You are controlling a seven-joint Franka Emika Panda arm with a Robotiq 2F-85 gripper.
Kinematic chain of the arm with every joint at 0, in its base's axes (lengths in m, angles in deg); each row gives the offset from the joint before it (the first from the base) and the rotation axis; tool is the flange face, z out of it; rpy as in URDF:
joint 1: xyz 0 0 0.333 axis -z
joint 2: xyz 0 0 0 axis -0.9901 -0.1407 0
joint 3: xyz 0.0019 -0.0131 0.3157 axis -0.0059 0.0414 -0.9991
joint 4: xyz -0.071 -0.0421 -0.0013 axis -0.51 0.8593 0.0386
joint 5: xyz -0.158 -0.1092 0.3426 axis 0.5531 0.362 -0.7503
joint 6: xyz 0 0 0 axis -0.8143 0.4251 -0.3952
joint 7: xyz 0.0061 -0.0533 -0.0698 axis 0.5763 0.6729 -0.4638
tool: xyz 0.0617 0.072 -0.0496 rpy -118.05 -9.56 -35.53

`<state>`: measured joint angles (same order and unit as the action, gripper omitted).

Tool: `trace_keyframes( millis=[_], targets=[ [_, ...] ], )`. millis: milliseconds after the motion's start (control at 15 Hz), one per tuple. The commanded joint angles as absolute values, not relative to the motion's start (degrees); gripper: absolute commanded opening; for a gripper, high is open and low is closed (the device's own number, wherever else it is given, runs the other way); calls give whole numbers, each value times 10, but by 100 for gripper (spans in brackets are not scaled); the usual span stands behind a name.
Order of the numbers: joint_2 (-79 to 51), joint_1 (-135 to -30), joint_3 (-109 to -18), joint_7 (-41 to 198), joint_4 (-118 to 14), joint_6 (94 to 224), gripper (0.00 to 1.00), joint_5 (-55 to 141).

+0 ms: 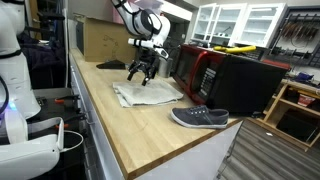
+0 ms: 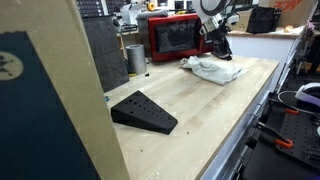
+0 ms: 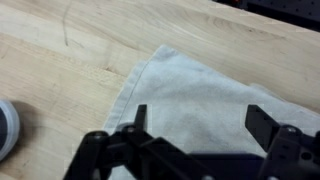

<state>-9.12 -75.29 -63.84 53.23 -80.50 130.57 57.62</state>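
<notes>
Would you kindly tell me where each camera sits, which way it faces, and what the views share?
Exterior view: beyond one end of the workbench, looking along it past the shoe to the cloth; arm and open gripper show.
Exterior view: low at the opposite end, behind the black wedge, facing the red microwave; the gripper shows above the cloth.
Wrist view: on the wrist, looking down at the cloth's corner; both fingers show.
Shared: all three show the cloth and gripper.

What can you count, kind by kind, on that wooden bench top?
Cloth: 1, below the open gripper
Shoe: 1
Microwave: 1
Black wedge: 1
Cardboard box: 1
Metal canister: 1
Total: 6
</notes>
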Motion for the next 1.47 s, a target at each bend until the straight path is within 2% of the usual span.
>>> trace_keyframes(
  millis=[0,933,1067,1133,1400],
  targets=[
    [-69,-761,-638,542,-842,1305,100,591],
    [-125,-767,-636,597,-857,1312,99,639],
    [-134,-769,-636,604,-856,1311,74,643],
    [-138,-770,-636,608,-854,1310,69,645],
    [-149,-769,-635,603,-844,1304,37,647]
  ],
)
